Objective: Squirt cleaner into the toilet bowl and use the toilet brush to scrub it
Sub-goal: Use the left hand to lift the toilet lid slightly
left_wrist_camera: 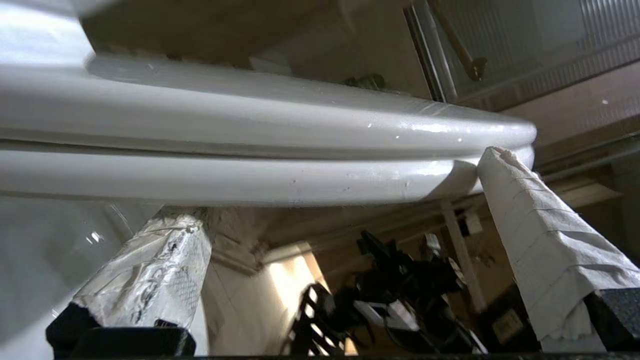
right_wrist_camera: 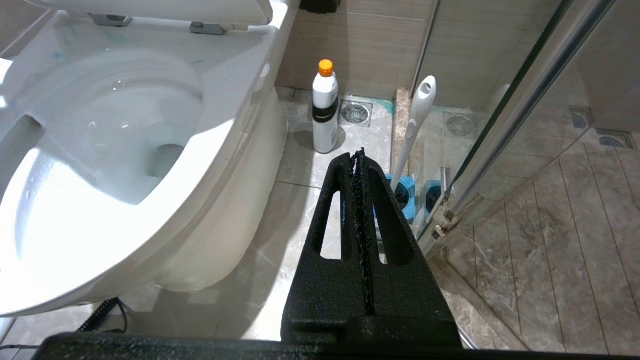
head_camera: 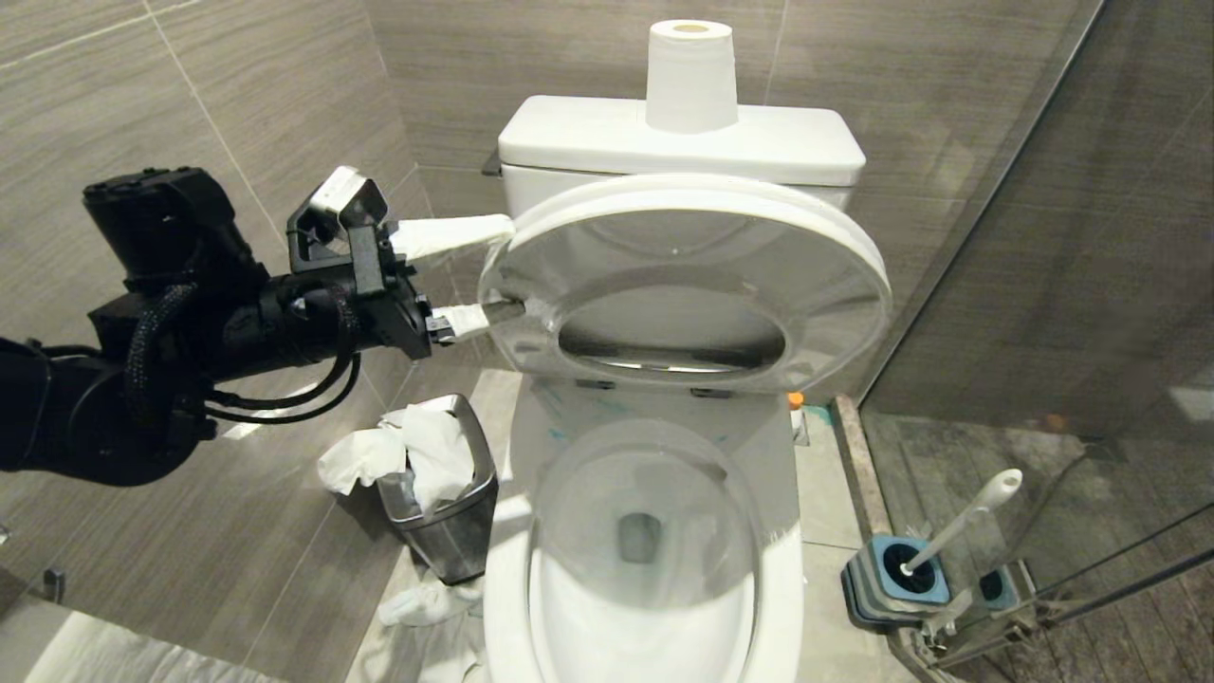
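The toilet bowl [head_camera: 782, 588] stands open, its white seat and lid [head_camera: 854, 247] raised together and tilted forward over it. Thin turquoise streaks of cleaner [right_wrist_camera: 60, 55] mark the bowl's back rim. My left gripper [head_camera: 488, 275] is open at the left edge of the seat and lid; its white-wrapped fingers [left_wrist_camera: 525, 225] straddle that edge [left_wrist_camera: 250, 175], one tip touching it. The toilet brush [head_camera: 967, 517] leans in its blue-grey holder [head_camera: 896, 579] on the floor at the right. My right gripper [right_wrist_camera: 359, 152] is shut and empty, held above bowl height in front of the bowl's right side.
A white bottle with an orange cap [right_wrist_camera: 325, 112] stands on the floor behind the bowl's right side. A steel bin [head_camera: 455, 531] stuffed with tissue sits left of the bowl. A paper roll [head_camera: 690, 76] tops the tank. A glass shower door [head_camera: 1043, 285] closes off the right.
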Robot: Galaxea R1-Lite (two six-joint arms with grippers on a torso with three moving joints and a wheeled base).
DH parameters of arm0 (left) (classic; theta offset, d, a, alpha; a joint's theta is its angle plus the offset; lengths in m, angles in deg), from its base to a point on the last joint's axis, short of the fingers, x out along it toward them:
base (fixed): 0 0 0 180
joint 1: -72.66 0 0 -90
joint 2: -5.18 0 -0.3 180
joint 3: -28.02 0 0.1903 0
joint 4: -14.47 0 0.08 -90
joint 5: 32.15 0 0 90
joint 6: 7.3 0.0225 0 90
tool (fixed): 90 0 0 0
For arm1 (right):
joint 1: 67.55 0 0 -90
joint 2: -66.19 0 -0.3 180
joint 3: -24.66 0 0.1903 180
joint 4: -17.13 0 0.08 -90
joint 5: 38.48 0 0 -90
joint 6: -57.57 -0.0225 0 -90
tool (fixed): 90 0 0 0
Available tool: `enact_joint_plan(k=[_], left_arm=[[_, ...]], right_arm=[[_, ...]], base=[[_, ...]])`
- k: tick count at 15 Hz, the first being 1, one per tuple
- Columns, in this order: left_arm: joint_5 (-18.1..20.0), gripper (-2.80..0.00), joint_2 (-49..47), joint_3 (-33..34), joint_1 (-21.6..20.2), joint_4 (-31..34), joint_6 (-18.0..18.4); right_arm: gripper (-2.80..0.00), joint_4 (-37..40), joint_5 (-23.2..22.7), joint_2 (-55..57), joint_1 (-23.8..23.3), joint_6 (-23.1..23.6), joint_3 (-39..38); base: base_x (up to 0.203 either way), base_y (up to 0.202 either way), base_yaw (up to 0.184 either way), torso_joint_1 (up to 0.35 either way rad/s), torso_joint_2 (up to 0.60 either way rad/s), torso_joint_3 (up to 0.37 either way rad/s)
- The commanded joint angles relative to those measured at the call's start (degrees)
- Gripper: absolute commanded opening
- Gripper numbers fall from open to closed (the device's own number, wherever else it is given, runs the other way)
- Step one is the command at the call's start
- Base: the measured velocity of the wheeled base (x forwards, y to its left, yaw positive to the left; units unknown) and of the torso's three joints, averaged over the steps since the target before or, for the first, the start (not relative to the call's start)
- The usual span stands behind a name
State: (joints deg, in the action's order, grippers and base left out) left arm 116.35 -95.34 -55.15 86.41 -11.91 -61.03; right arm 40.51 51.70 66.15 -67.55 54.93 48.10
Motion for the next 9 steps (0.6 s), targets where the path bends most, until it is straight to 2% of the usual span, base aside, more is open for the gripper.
enact_joint_plan(k=[1,2,4,9], left_arm=[[-3.59,0.0,-1.33,-2.16,0.14,-0.17,-0.06],[-5.99,0.0,-1.62,-3.41,0.35,-0.17,-0.18],[-8.04,0.0,-2.39,-5.06,0.74,-0.09,-0.57],[-10.7,0.0,-3.56,-7.9,2.34,-0.26,-1.67]], right_arm=[[-2.8,-0.02,-0.01,0.05,0.0,0.0,-0.01],[-2.8,-0.02,-0.01,0.05,0.0,0.0,0.01],[-2.8,0.05,-0.02,0.05,0.0,0.0,0.01],[-2.8,-0.01,-0.01,0.05,0.0,0.0,0.01]], base=[[0.0,0.0,0.0,0.0,0.0,0.0],[0.0,0.0,0.0,0.0,0.0,0.0],[0.0,0.0,0.0,0.0,0.0,0.0],[0.0,0.0,0.0,0.0,0.0,0.0]])
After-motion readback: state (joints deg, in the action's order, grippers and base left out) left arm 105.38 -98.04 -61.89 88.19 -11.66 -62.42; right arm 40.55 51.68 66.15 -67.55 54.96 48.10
